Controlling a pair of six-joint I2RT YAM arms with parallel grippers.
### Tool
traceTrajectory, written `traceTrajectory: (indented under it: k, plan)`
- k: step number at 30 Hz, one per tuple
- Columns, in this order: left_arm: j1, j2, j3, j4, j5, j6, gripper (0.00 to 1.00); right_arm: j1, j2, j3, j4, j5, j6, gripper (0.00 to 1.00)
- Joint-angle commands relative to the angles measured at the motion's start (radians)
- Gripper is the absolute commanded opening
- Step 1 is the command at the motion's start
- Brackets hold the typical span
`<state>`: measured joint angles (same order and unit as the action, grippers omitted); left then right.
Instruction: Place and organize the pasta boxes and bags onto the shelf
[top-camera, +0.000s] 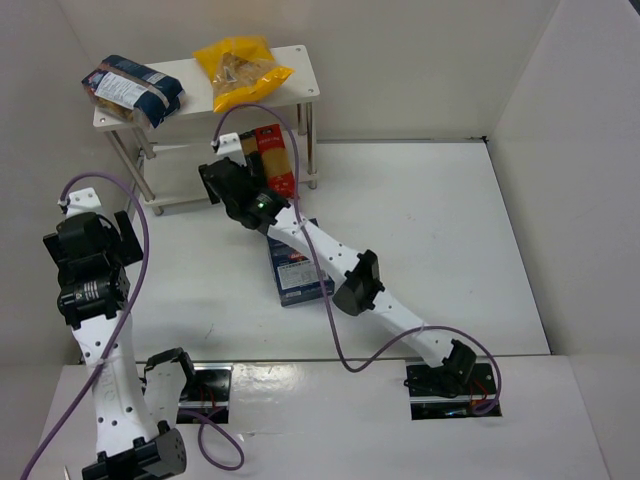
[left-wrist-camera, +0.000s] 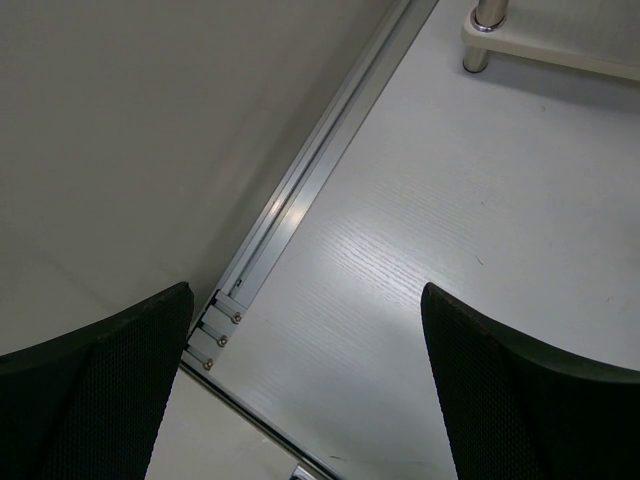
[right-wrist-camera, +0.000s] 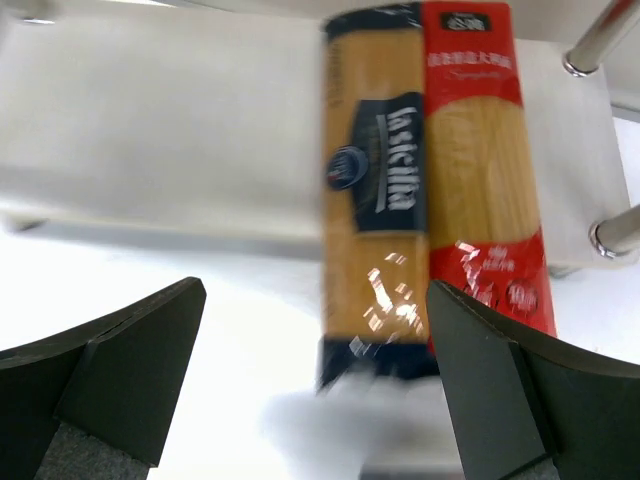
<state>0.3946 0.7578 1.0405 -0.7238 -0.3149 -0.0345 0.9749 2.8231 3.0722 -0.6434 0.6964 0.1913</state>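
- Tool: right gripper (right-wrist-camera: 315, 298), fingers spread wide, gripping nothing.
- Item: spaghetti packs (right-wrist-camera: 430, 180) lie side by side on the shelf (right-wrist-camera: 150, 130) lower board, upper centre of frame, just ahead of the fingers.

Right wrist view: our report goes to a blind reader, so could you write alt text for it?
Two spaghetti packs, an amber and dark blue pack and a red pack, lie side by side on the white shelf board, near ends overhanging its edge. The right gripper, open, frames them from below.
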Motion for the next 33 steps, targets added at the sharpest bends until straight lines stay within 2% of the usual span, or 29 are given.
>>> traceTrajectory:
  k: [1,8,10,12,13,14,17,19,20,22,23,26,27,31,33]
  plan:
    - [0.006,-0.018,-0.002,0.037,0.008,-0.018,1.0,0.041,-0.158,-0.035,-0.093,0.0,0.075,1.0]
    - [0.006,-0.028,-0.002,0.037,0.028,-0.008,1.0,0.041,-0.286,-0.187,-0.275,-0.099,0.148,1.0]
    - [0.006,-0.037,-0.002,0.037,0.028,-0.008,1.0,0.041,-0.368,-0.301,-0.286,-0.11,0.139,1.0]
    - [0.006,-0.037,-0.002,0.037,0.039,-0.008,1.0,0.041,-0.462,-0.517,-0.242,-0.141,0.105,1.0]
    - [0.006,-0.046,-0.002,0.037,0.039,-0.008,1.0,0.041,-0.59,-0.614,-0.154,-0.15,0.074,1.0]
    - [0.006,-0.046,-0.002,0.037,0.039,0.001,1.0,0.041,-0.663,-0.82,-0.097,-0.175,0.059,1.0]
    - [-0.003,-0.046,-0.002,0.037,0.049,0.001,1.0,0.062,-0.925,-1.146,0.08,-0.175,-0.011,1.0]
    - [-0.003,-0.046,-0.002,0.037,0.05,0.001,1.0,0.062,-1.075,-1.274,0.169,-0.175,-0.071,1.0]
    - [-0.013,-0.046,-0.002,0.037,0.05,0.001,1.0,0.062,-1.114,-1.381,0.188,-0.175,-0.163,1.0]
    - [-0.013,-0.046,-0.002,0.037,0.05,0.001,1.0,0.062,-1.175,-1.464,0.188,-0.15,-0.246,1.0]
    - [-0.013,-0.046,-0.002,0.037,0.05,0.001,1.0,0.039,-1.245,-1.551,0.201,-0.15,-0.3,1.0]
    - [-0.022,-0.055,-0.002,0.037,0.04,0.001,1.0,-0.138,-1.388,-1.703,0.202,-0.274,-0.312,1.0]
    - [-0.022,-0.055,-0.002,0.037,0.04,0.001,1.0,-0.266,-1.424,-1.74,0.202,-0.34,-0.312,1.0]
    - [-0.022,-0.055,-0.002,0.037,0.04,0.001,1.0,-0.507,-1.585,-1.943,0.222,-0.385,-0.285,1.0]
    - [-0.031,-0.046,-0.002,0.037,0.04,0.001,1.0,-0.626,-1.668,-1.981,0.222,-0.422,-0.276,1.0]
